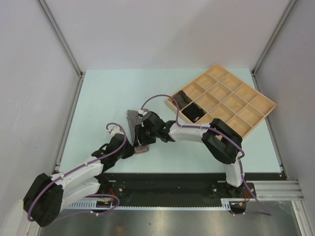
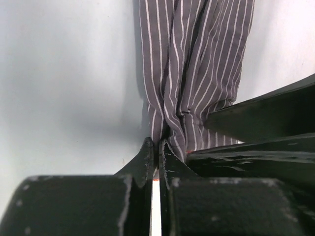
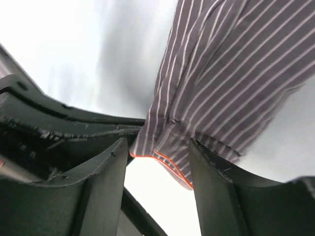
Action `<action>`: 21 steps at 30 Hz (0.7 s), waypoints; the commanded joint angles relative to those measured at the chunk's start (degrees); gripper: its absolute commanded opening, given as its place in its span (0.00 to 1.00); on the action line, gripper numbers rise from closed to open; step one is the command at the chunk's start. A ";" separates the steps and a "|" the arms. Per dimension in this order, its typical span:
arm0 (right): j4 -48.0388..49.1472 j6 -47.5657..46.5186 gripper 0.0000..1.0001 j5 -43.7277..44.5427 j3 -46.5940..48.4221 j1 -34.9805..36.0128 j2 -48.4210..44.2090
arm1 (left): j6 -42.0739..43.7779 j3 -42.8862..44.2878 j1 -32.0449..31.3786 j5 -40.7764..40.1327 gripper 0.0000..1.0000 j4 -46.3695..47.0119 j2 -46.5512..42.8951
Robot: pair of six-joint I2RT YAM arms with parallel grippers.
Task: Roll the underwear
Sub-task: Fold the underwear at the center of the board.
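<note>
The striped grey underwear (image 1: 134, 118) lies on the desk (image 1: 98, 98) left of the wooden tray (image 1: 260, 121); the left gripper (image 2: 157, 145) has its jaws pinched together on the cloth's end; the right gripper (image 3: 158, 145) has its jaws apart, astride the orange-trimmed edge.

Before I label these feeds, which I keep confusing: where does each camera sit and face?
Top external: high behind the robot, looking down on table, tray, left arm, right arm.
Left wrist: along the shut left hand to the striped underwear.
Right wrist: past the open right hand to its orange edge.
Shared: both wrists see that underwear.
</note>
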 commanded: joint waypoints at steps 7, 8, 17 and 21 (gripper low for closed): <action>15.16 4.45 0.64 -10.49 -8.86 -6.84 -11.04 | 0.13 -0.55 0.12 -1.34 0.01 -2.86 -2.52; 15.07 4.36 0.64 -10.14 -9.38 -7.28 -11.66 | 0.22 -0.46 0.12 -1.07 0.02 -3.21 -3.04; 16.12 7.87 0.65 -8.73 -16.24 -8.08 -11.49 | 0.75 2.17 0.20 2.17 0.42 -9.97 -8.49; 15.78 8.40 0.64 -8.47 -16.68 -7.38 -10.35 | 2.06 3.75 0.12 4.28 0.50 -15.76 -9.99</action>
